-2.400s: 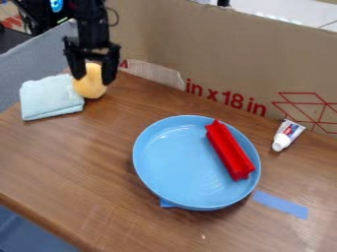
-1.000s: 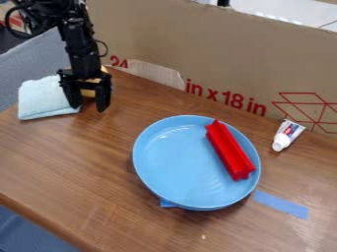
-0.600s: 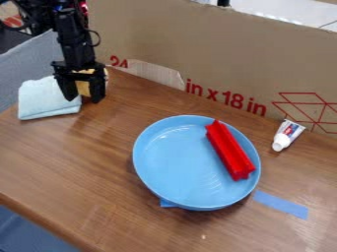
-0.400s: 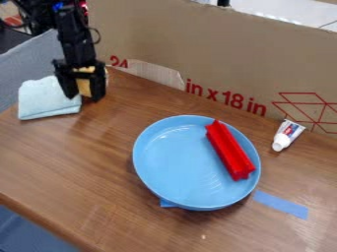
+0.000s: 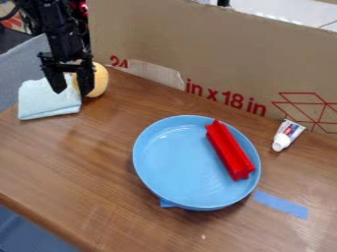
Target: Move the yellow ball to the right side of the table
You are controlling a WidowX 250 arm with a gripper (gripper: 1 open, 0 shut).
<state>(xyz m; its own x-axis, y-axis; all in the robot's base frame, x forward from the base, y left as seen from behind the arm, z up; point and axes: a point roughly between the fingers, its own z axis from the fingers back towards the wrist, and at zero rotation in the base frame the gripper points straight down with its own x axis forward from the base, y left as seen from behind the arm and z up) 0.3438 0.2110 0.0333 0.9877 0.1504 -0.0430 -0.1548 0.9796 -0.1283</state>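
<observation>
The yellow ball (image 5: 95, 81) rests at the far left of the table (image 5: 79, 167), against the right edge of a folded teal cloth (image 5: 45, 99). My gripper (image 5: 66, 81) hangs from the black arm just left of the ball, over the cloth's far corner. Its jaws stand open with nothing held between them, and the right finger (image 5: 82, 78) overlaps the ball's left side. I cannot tell whether that finger touches the ball.
A large blue plate (image 5: 171, 167) with a red block (image 5: 231, 149) in it fills the table's middle. A white tube (image 5: 285, 135) lies at the right by the cardboard box wall (image 5: 224, 59). Blue tape (image 5: 281, 206) sits near the front.
The gripper has shifted left off the ball, which earlier sat between its fingers. The ball now shows uncovered on its right and has not moved.
</observation>
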